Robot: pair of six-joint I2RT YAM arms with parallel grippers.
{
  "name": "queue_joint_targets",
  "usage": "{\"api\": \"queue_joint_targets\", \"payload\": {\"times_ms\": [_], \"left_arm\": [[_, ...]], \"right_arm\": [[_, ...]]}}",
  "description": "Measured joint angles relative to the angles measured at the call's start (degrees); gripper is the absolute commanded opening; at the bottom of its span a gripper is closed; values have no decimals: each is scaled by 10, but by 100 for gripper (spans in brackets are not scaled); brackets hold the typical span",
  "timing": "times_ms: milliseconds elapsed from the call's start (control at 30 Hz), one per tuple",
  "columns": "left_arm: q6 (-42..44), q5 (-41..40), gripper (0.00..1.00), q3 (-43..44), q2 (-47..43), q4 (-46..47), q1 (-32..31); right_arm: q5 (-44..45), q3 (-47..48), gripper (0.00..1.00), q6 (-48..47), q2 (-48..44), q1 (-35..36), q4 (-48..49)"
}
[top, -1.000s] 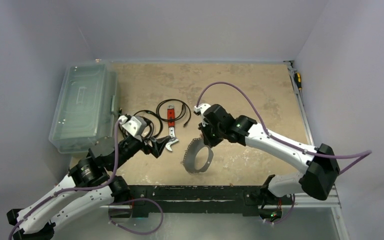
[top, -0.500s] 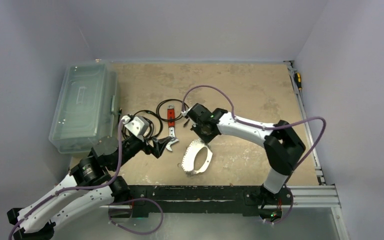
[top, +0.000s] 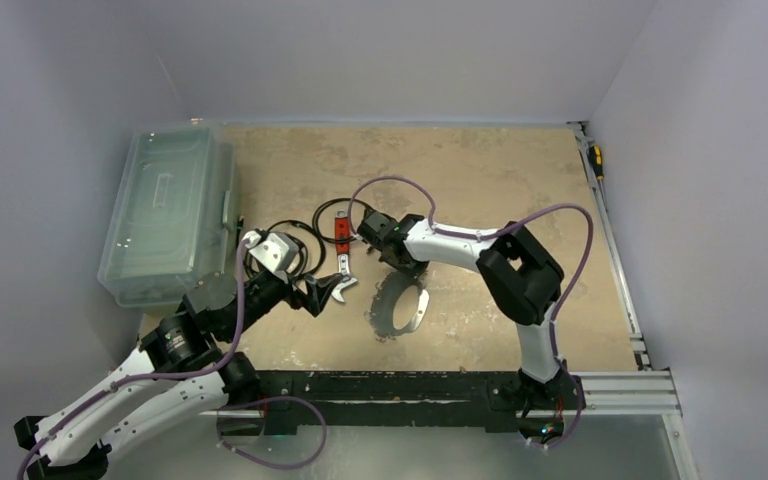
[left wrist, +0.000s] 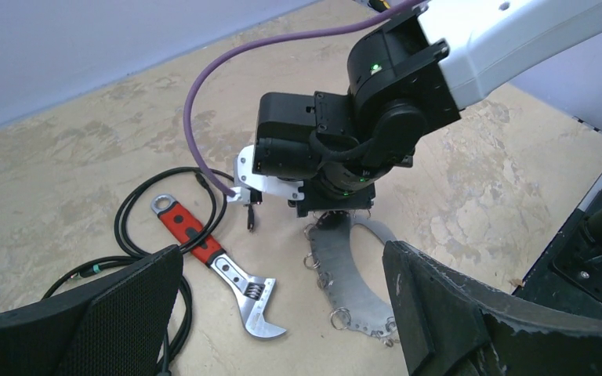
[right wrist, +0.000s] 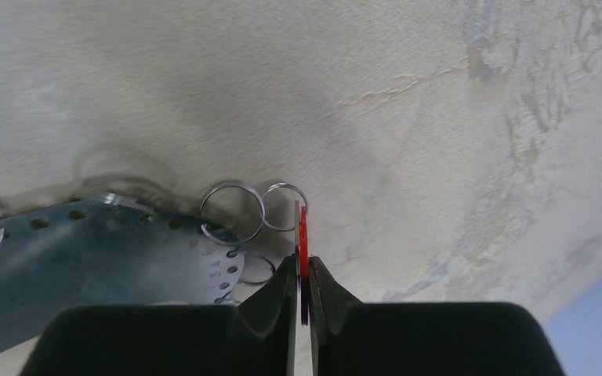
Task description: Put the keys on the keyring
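Right gripper [right wrist: 302, 265] pinches a thin red-edged piece [right wrist: 302, 227] — perhaps a key — beside the keyring [right wrist: 86, 251].

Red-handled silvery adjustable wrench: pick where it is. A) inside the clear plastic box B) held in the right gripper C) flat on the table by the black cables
C: the red-handled silvery adjustable wrench lies flat on the tan tabletop beside the black cable loops.
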Motion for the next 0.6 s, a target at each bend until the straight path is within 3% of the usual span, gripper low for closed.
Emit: {"api": "queue_joint_targets", "payload": {"times_ms": [267,433,600], "left_arm": [[0,0,98,-1,0,0,3],[0,-4,98,-1,0,0,3],[0,-7,98,-1,7,0,3]], "right_arm": [[149,-2,61,-46,29,0,83],[211,-20,72,-59,11,-2,186],[207,-56,79,-28,-57,-5,251]]}}
